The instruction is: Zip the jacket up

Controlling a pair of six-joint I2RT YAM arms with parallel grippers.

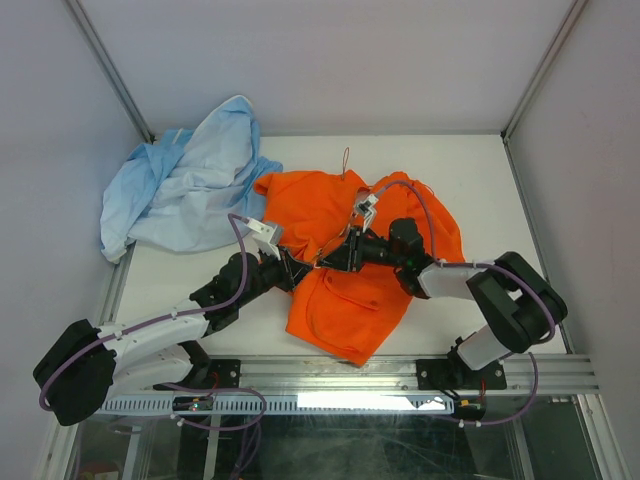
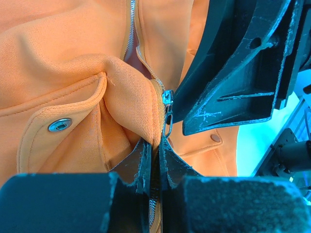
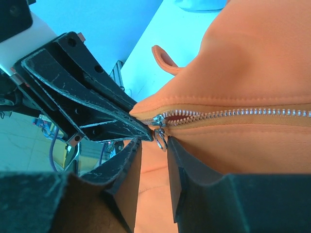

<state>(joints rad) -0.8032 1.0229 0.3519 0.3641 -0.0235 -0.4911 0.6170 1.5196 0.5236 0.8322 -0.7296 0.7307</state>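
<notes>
The orange jacket (image 1: 360,270) lies spread on the white table, front up. Its zipper (image 3: 243,114) runs partly open, showing pink lining (image 2: 133,56). The slider (image 2: 167,97) sits low on the zipper with its metal pull ring (image 3: 161,139) hanging down. My left gripper (image 2: 156,145) is shut on the zipper's bottom end and the fabric just below the slider. My right gripper (image 3: 154,143) faces it from the other side. Its fingers stand narrowly apart on either side of the pull ring, with a gap still showing. In the top view both grippers (image 1: 312,265) meet at the jacket's front.
A light blue garment (image 1: 190,190) lies crumpled at the table's back left, touching the jacket's shoulder. A snap button (image 2: 60,124) sits on the pocket flap beside the zipper. Grey walls close in the table; a metal rail (image 1: 350,375) runs along the near edge.
</notes>
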